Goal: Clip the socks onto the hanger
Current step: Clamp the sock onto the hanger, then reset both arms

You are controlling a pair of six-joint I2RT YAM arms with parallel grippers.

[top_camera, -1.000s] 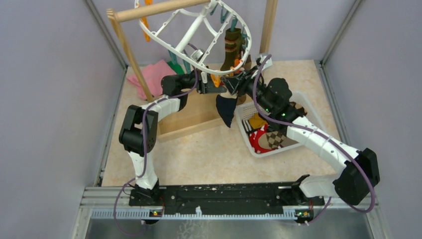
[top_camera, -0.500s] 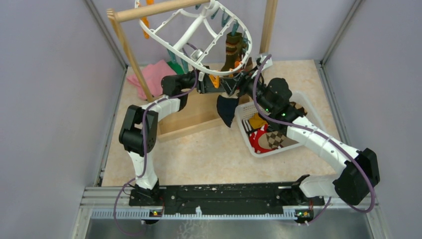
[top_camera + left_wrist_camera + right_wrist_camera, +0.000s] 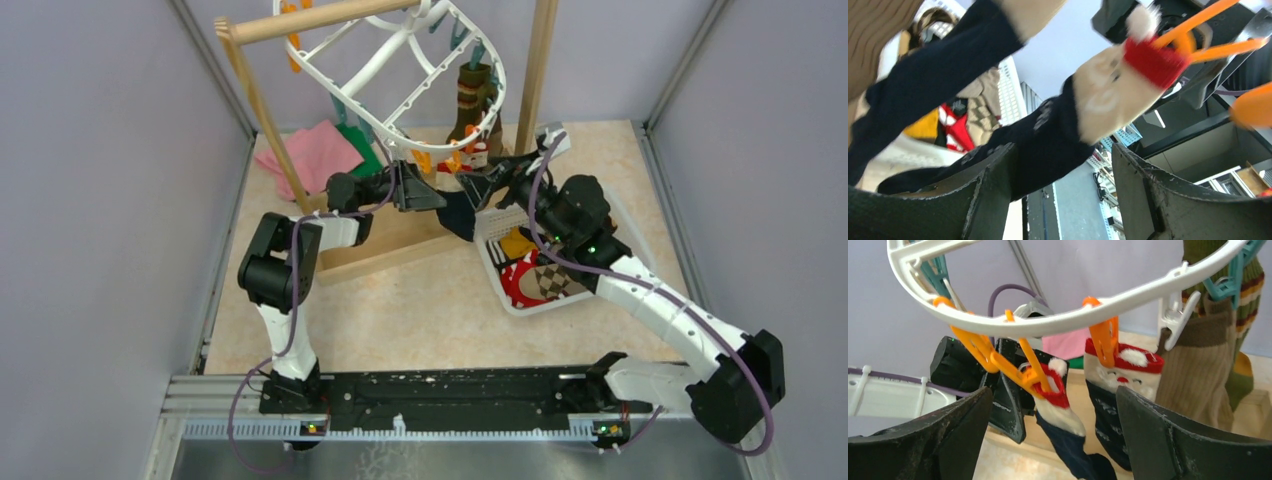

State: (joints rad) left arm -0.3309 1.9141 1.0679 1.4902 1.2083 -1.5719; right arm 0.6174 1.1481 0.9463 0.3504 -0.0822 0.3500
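The white ring hanger (image 3: 400, 60) hangs from the wooden pole (image 3: 310, 20). An olive-brown striped sock (image 3: 472, 95) is clipped at its right. Two navy socks with red-white cuffs hang from orange clips on the near rim (image 3: 1048, 322): one (image 3: 1063, 415) from a slanted clip (image 3: 1023, 372), the other (image 3: 1120, 385) from an upright clip (image 3: 1105, 342). My left gripper (image 3: 425, 195) is open; in its wrist view a navy sock (image 3: 1048, 135) hangs between its fingers, loose, against the left one. My right gripper (image 3: 1054, 392) is open in front of the two socks, holding nothing.
A white slotted basket (image 3: 497, 262) right of centre holds red, argyle and yellow socks (image 3: 535, 275). Pink cloth (image 3: 315, 150) and green cloth (image 3: 350, 135) lie behind the rack. The rack's wooden base (image 3: 390, 235) and posts (image 3: 535, 60) stand close to both grippers.
Both grippers opened and drew back a little from the orange clip. The navy sock they held now hangs from that clip alone. The hanger swung slightly.
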